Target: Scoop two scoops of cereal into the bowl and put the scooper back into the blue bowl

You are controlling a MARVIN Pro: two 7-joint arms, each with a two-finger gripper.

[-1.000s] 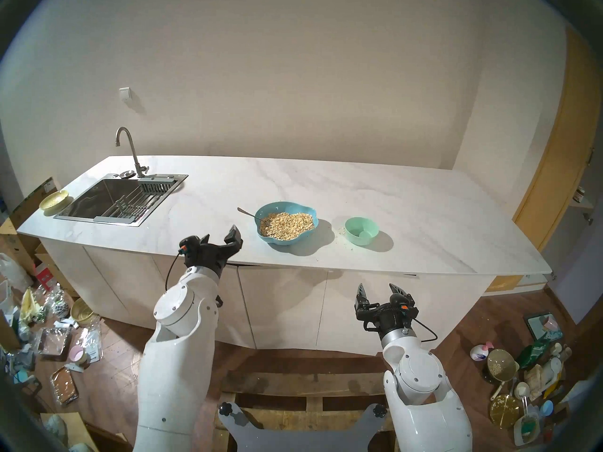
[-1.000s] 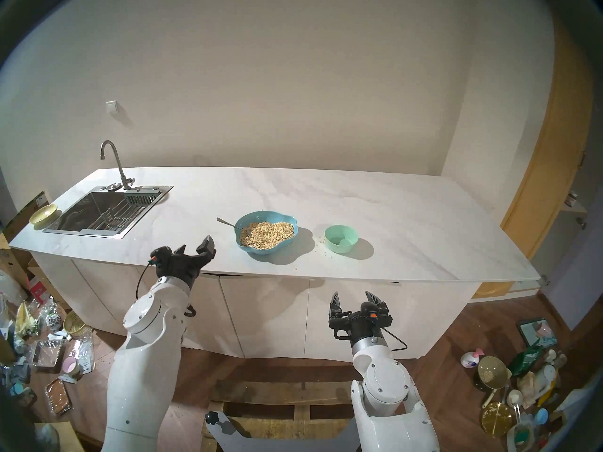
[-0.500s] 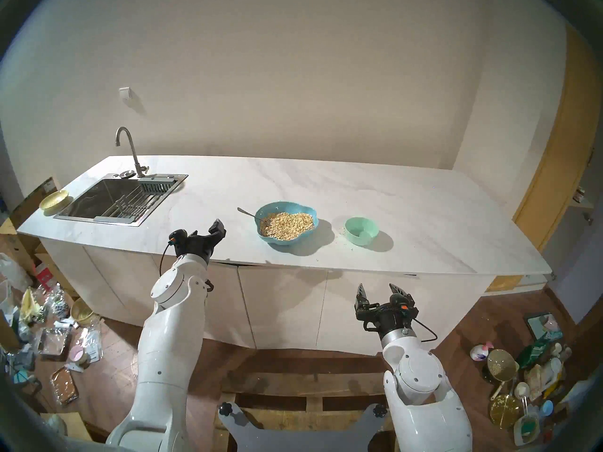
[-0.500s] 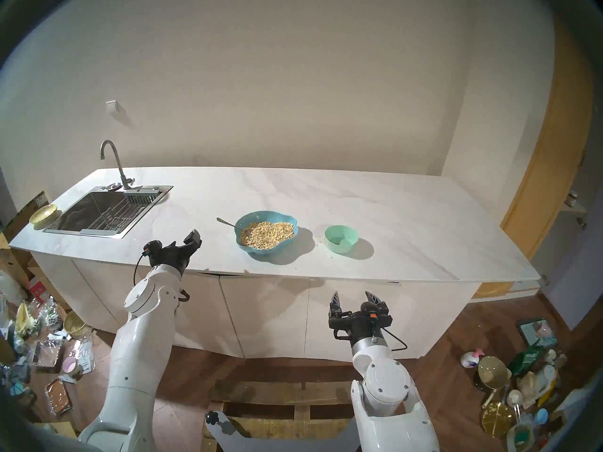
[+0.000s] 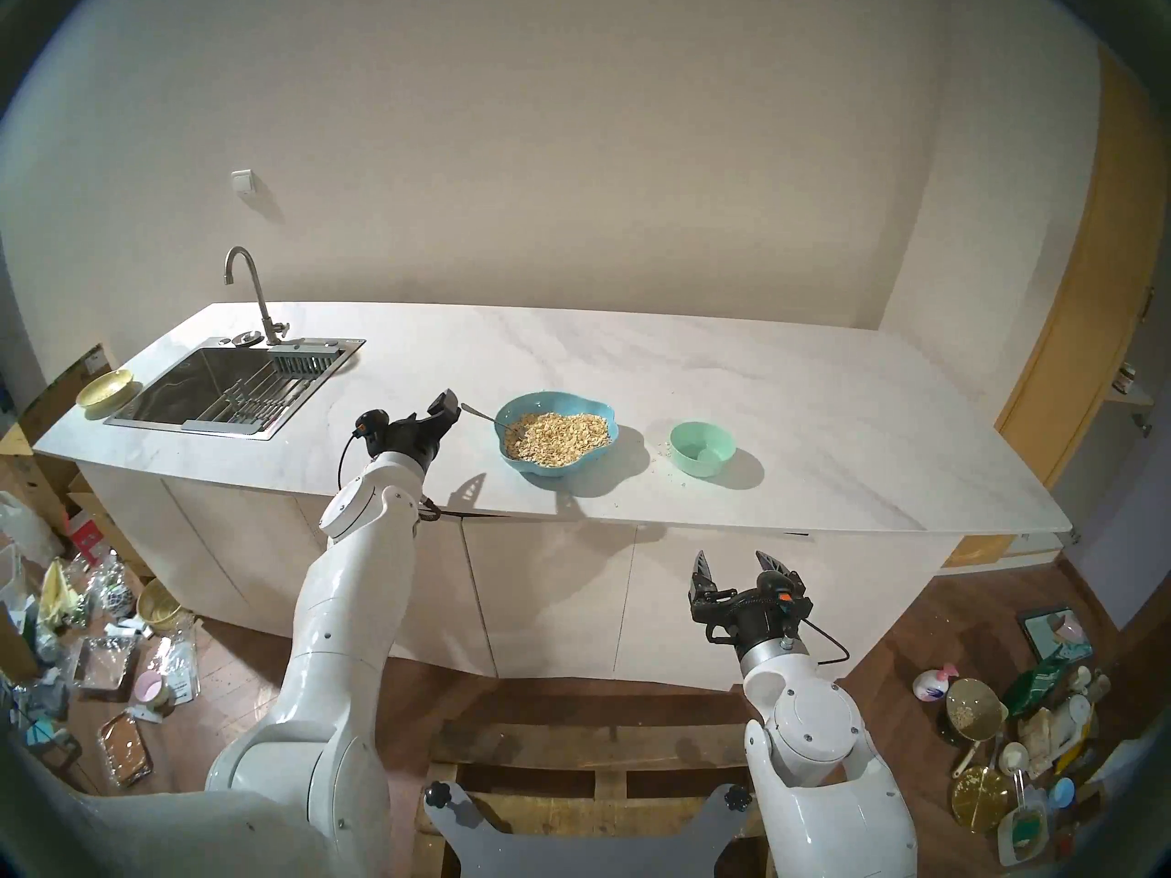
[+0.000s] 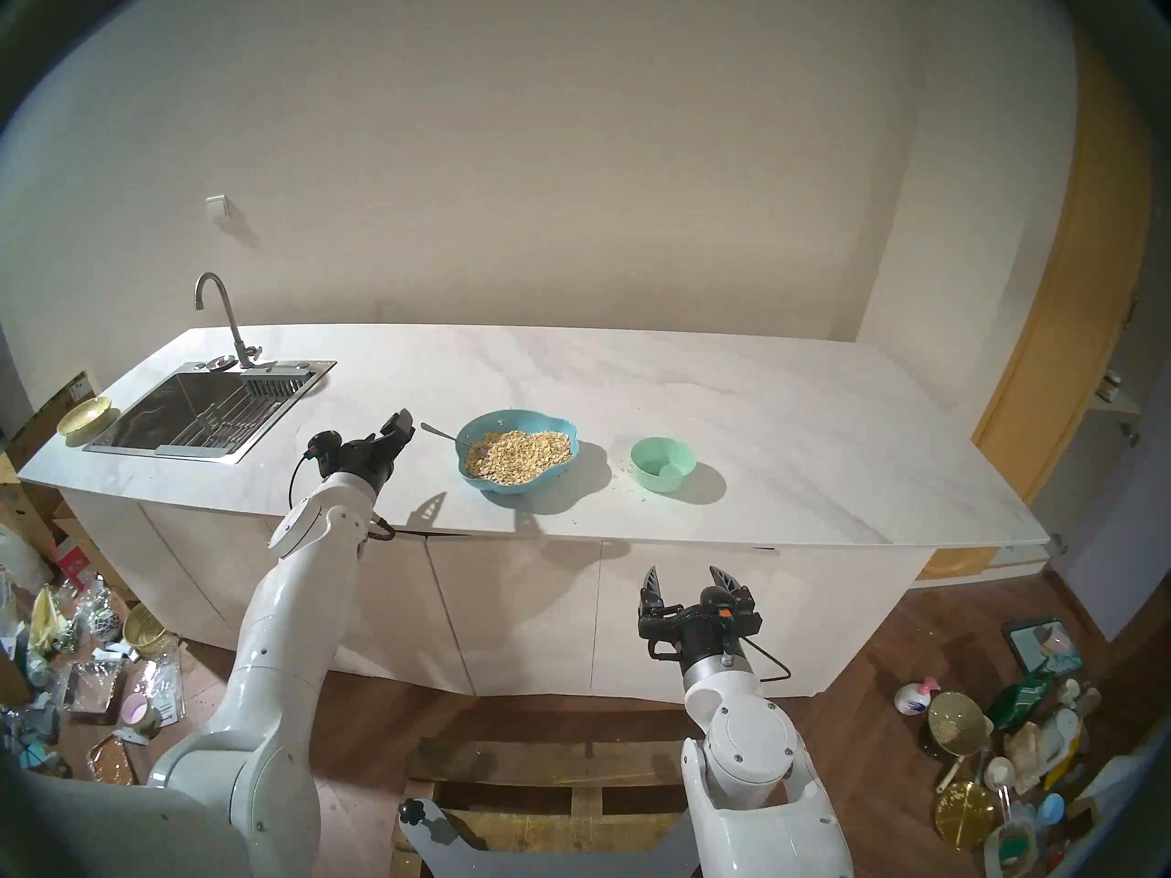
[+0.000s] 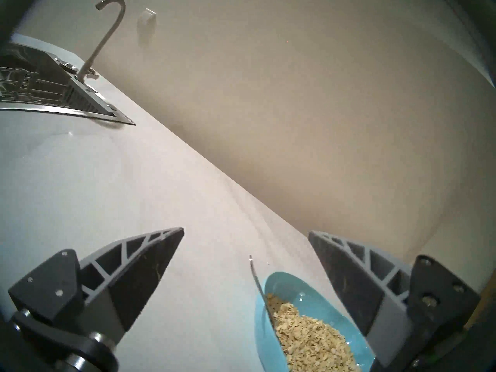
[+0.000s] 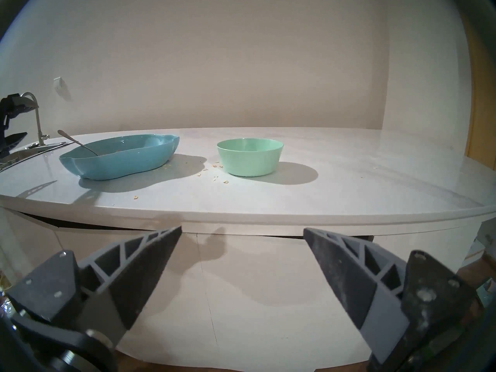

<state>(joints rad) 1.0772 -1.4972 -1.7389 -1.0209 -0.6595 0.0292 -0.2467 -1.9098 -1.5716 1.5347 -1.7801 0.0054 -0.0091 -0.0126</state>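
1. I count three bowls on the counter [image 5: 697, 363]: one blue bowl [image 5: 599, 411], one mint-green bowl [image 5: 719, 470], one yellow-green dish [image 5: 101, 392].
2. One spoon [image 5: 485, 414], its head in the blue bowl.
3. One heap of cereal [image 5: 557, 438], plus a few loose flakes [image 8: 214, 172] too small to count.
4. One sink [image 5: 190, 382] and one faucet [image 5: 253, 287].
5. Two tools of mine: left tool [image 7: 245, 232], right tool [image 8: 243, 229].
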